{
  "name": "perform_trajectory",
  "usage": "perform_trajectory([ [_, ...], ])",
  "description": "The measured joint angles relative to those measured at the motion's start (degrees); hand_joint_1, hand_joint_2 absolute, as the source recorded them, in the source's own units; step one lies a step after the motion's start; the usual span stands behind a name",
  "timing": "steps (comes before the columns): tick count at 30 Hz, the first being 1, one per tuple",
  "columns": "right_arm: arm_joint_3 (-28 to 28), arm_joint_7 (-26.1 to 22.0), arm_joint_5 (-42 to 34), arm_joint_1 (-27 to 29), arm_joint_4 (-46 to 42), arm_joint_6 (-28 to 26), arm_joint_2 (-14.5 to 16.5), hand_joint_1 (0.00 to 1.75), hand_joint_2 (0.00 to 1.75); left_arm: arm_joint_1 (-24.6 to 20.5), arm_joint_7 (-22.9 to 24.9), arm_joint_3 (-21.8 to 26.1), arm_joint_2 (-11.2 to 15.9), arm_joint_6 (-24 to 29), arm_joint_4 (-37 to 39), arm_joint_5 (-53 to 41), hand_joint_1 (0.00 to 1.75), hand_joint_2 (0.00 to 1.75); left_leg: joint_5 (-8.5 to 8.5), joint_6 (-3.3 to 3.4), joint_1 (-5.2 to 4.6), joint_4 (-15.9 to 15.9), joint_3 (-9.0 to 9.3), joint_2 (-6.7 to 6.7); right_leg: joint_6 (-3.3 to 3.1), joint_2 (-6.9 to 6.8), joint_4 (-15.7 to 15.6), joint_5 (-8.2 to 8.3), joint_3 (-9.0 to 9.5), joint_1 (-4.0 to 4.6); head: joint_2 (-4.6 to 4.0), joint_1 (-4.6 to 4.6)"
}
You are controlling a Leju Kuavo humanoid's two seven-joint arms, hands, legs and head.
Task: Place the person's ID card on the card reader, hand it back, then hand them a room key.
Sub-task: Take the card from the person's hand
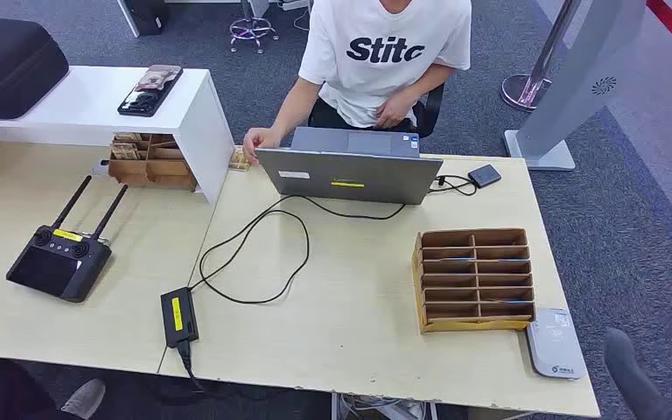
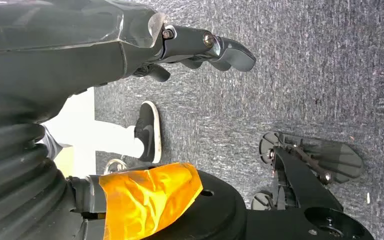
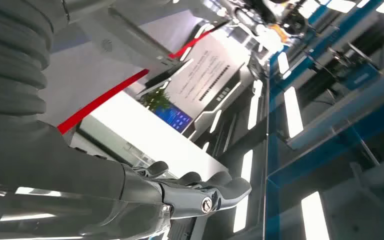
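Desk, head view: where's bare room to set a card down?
Bare: between the laptop and the cardboard rack, and the front edge between the power brick and rack. Also around the remote. Crowded: the cable loop, and the corner by the card reader.

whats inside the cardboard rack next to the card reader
The cardboard rack has two columns of flat slots. Thin blue slivers show in several slots, likely cards. The slot depths are shadowed, so how many is unclear. The card reader sits beside it.
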Motion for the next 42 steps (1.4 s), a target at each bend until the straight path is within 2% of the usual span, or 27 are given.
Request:
perform_trajectory([
  [2, 0.64, 1.27, 2.13, -0.66, 0.65, 0.01, -0.94, 0.0, 1.75, 0.0, -0.04, -0.01, 0.03, -0.07, 0.0, -0.01, 0.0, 1.75, 0.0, 0.0, 0.0, 0.0, 0.0, 0.0, 0.0, 0.01, 0.0, 0.01, 0.01, 0.0, 0.0, -0.01],
  [4, 2.09, 3.99, 6.18, -2.18, 2.28, 0.12, -3.26, 0.0, 1.75, -0.02, -0.04, -0.09, 0.13, -0.24, 0.0, -0.01, 0.0, 1.75, 0.0, 0.0, 0.0, 0.0, 0.01, 0.01, 0.01, 0.03, 0.0, 0.02, 0.02, 0.0, 0.0, -0.01],
  [11, 8.92, 12.92, 13.7, -11.2, 11.95, 2.54, -14.1, 0.0, 1.75, -0.18, 0.2, -2.1, 0.77, -1.52, 0.0, -0.61, 0.0, 1.75, 0.02, 0.02, -0.01, 0.03, 0.03, 0.03, 0.01, 0.04, 0.0, 0.08, 0.04, -0.01, 0.0, -0.01],
  [17, 13.09, 15.67, 15.22, -18.45, 20.33, 3.45, -20.17, 0.0, 1.75, -0.26, 0.35, -4.04, 1.24, -1.98, 0.0, -0.86, 0.0, 1.75, 0.08, 0.03, 0.01, 0.05, 0.05, 0.0, 0.01, 0.01, 0.0, 0.09, 0.03, -0.01, 0.0, 0.0],
  [24, 14.88, 15.99, 15.37, -20.48, 23.65, 3.37, -22.77, 0.0, 1.75, -0.26, 0.4, -4.92, 1.42, -2.01, 0.0, -0.87, 0.0, 1.75, 0.06, 0.02, 0.01, 0.04, 0.01, 0.0, -0.01, 0.02, 0.0, 0.06, 0.0, 0.01, 0.0, 0.0],
  [28, 15.88, 17.98, 17.24, -22.75, 25.93, 3.9, -23.94, 0.0, 1.75, -0.28, 0.62, -5.7, 1.5, -2.21, 0.0, -1.22, 0.0, 1.75, 0.06, 0.03, 0.01, 0.03, -0.01, 0.04, 0.0, 0.04, 0.01, 0.07, 0.0, 0.01, 0.0, -0.01],
  [36, 18.68, 23.15, 21.12, -36.31, 38.75, 6.22, -26.7, 0.0, 1.75, -0.43, 1.33, -7.5, 1.95, -2.98, 0.0, -3.6, 0.0, 1.75, 0.21, 0.04, 0.0, 0.05, 0.0, 0.07, 0.06, 0.08, 0.01, 0.25, 0.0, 0.0, 0.0, -0.01],
  [42, 20.11, 25.38, 23.6, -46.97, 47.9, 7.25, -27.24, 0.0, 1.75, -0.66, 1.48, -7.65, 2.39, -3.28, 0.0, -5.82, 0.0, 1.75, 0.26, 0.02, 0.01, 0.07, -0.01, 0.04, 0.04, 0.06, 0.04, 0.28, -0.02, 0.0, 0.0, -0.01],
])
